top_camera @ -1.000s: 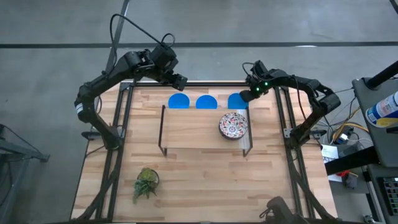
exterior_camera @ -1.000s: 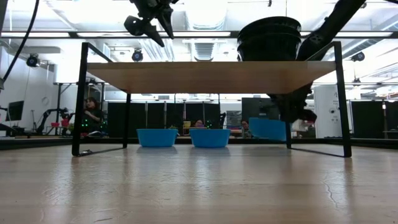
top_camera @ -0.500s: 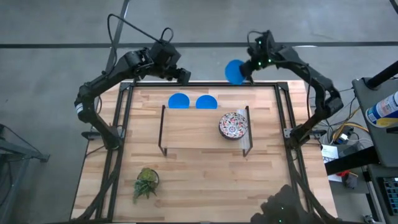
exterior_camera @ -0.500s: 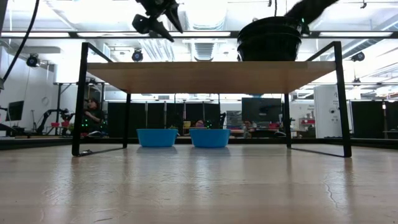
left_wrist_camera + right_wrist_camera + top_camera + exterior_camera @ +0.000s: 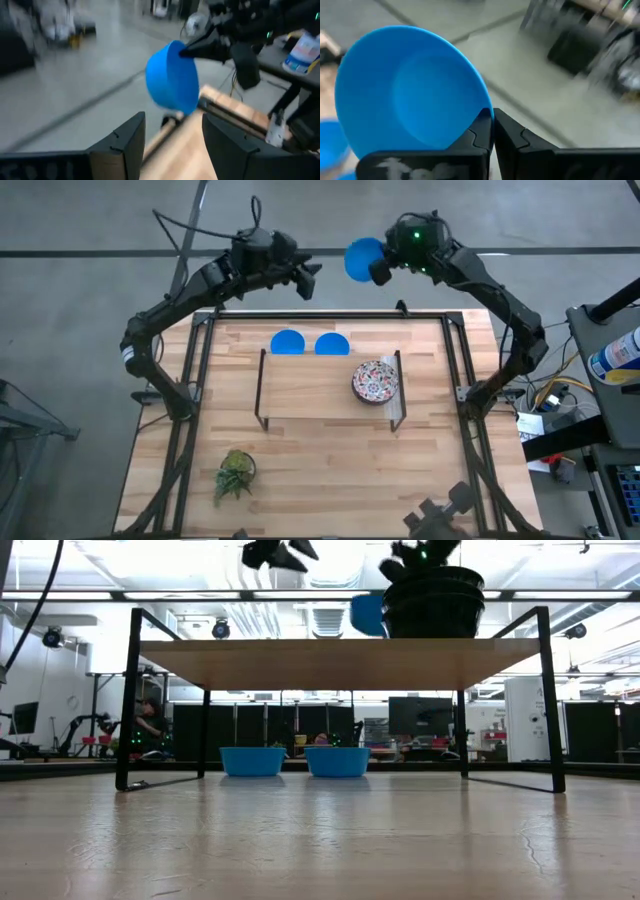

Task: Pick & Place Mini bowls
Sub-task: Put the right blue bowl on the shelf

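While my right gripper pinches a blue bowl's rim beyond the counter's far edge, the left gripper gapes; its wrist view shows this.

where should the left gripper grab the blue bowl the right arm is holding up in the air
By the rim, on the side away from the right gripper, which already pinches one edge of the blue bowl. The bowl hangs tipped past the table's far edge, and the thin rim suits a two-finger pinch better than the round wall. The left gripper, open and close by, could probably come in level from its own side.
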You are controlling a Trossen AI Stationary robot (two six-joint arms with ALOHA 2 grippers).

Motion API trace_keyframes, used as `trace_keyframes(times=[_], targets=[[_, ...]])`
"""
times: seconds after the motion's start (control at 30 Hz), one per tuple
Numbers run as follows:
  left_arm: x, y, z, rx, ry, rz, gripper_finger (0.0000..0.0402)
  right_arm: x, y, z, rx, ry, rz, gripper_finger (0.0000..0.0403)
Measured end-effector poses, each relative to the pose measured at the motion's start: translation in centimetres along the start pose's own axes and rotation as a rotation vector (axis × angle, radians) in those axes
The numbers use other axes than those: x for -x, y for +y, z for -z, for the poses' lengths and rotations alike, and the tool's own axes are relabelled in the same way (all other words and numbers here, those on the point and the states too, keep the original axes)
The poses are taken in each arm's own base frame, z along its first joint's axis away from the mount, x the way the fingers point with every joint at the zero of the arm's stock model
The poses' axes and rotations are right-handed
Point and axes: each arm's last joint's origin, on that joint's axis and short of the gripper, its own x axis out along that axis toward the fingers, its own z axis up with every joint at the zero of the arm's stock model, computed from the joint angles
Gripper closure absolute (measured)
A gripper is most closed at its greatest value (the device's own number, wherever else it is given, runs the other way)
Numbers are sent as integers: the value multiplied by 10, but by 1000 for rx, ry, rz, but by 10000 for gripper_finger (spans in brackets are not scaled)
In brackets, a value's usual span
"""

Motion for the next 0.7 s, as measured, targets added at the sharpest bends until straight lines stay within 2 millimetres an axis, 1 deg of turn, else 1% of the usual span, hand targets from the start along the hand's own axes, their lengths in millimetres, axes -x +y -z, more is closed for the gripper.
trace_keyframes(times=[0.17,0.3,0.43,0.53,0.7], targets=[[1,-2,-16,-104,-164,13,214,18,16,-27,39,-186,20,394],[3,-3,-22,-123,-234,13,214,30,23,-42,28,-280,4,394],[3,-3,-25,-118,-260,-2,214,39,32,-51,19,-349,-12,394],[3,-3,-25,-111,-263,-1,214,44,40,-53,24,-371,-1,394],[3,-3,-26,-107,-273,0,214,40,55,-53,54,-363,41,394]])
